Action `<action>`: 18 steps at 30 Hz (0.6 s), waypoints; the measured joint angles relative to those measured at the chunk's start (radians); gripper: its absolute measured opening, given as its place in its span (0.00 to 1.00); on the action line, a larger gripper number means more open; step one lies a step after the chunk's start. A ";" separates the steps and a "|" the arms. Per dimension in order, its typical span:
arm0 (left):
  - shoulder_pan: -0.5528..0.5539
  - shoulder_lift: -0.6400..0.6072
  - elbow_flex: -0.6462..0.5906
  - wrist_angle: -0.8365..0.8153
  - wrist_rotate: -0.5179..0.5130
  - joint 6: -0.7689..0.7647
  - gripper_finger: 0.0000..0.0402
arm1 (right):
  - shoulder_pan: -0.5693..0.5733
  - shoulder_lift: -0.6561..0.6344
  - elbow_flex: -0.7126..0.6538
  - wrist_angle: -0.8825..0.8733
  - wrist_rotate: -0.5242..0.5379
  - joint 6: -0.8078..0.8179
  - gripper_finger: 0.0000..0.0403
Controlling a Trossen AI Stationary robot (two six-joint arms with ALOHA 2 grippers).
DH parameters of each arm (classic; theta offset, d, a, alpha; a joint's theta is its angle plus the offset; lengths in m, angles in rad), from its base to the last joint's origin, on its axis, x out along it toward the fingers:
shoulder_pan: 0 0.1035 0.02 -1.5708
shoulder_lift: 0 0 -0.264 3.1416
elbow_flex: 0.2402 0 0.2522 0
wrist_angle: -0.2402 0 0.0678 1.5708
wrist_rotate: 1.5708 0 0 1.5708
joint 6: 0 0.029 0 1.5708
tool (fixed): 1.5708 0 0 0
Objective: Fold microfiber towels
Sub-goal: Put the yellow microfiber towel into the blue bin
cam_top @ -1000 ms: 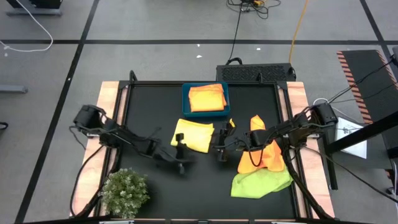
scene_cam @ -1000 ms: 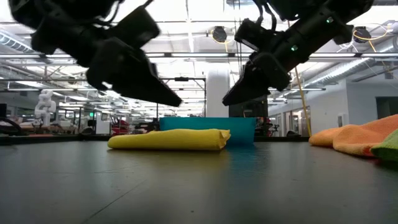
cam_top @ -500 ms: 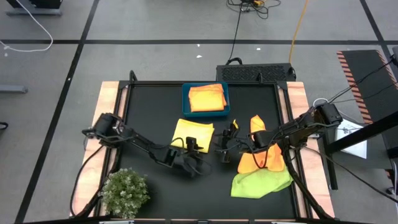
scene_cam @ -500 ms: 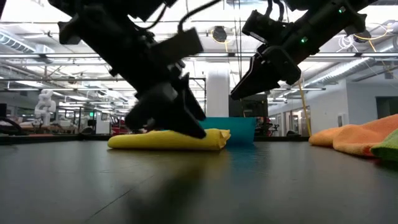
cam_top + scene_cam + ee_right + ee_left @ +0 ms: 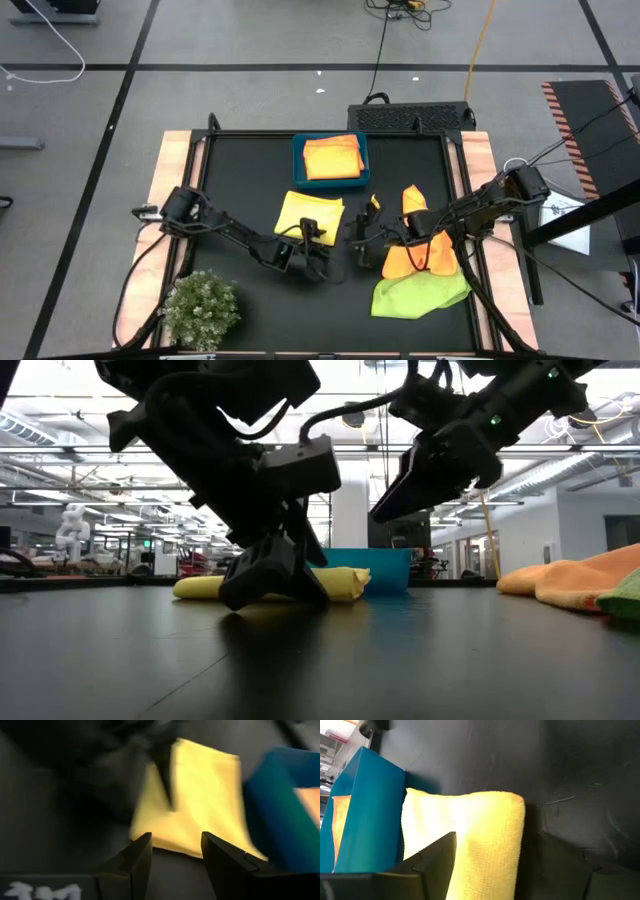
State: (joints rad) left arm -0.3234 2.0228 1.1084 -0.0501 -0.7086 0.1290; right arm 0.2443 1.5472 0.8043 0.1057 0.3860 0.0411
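A folded yellow towel (image 5: pixel 310 214) lies flat on the black mat just in front of the blue bin (image 5: pixel 331 178), which holds a folded orange towel (image 5: pixel 331 157). My left gripper (image 5: pixel 311 246) is down at the yellow towel's near edge (image 5: pixel 517 835). It is open wide: one finger is over the cloth and the other over the mat beside it. My right gripper (image 5: pixel 358 240) hovers open above the mat, right of the yellow towel (image 5: pixel 195 805). A crumpled orange towel (image 5: pixel 420 245) and a lime green towel (image 5: pixel 420 292) lie at the right. My left gripper comes down slanting from the middle of the table's left side. One finger (image 5: pixel 437 862) lies over the yellow towel's top and the other (image 5: pixel 565 870) is low over the mat beside the near edge. I cannot tell whether either finger touches the cloth.
A bushy green plant (image 5: pixel 202 310) stands at the table's near left corner, close beside the left arm. The blue bin (image 5: pixel 385 568) stands right behind the yellow towel (image 5: pixel 345 582). Bare mat lies between the two grippers and toward the near edge.
My left gripper has gone right and down to the mat at the yellow towel's near edge, and it has opened wide. The yellow towel has stayed where it was. My right gripper has kept its place above the mat.
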 joint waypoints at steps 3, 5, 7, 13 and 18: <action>0.009 0.000 0.000 -0.002 0.012 0.001 0.62 | 0.006 0.005 0.000 0.004 -0.054 0.008 0.40; 0.015 0.000 0.000 -0.004 0.033 0.004 0.58 | 0.014 0.017 0.000 0.014 -0.056 0.010 0.40; 0.018 0.000 0.000 -0.005 0.049 0.004 0.52 | 0.023 0.033 0.000 0.022 -0.058 0.001 0.40; 0.021 0.000 -0.001 -0.016 0.065 0.003 0.32 | 0.048 0.080 0.000 0.061 -0.077 -0.030 0.40; 0.021 0.000 -0.001 -0.011 0.064 0.007 0.13 | 0.066 0.122 0.000 0.105 -0.076 -0.086 0.40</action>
State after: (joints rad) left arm -0.3023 2.0228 1.1071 -0.0615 -0.6449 0.1355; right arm 0.3100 1.6695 0.8040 0.2111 0.3099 -0.0445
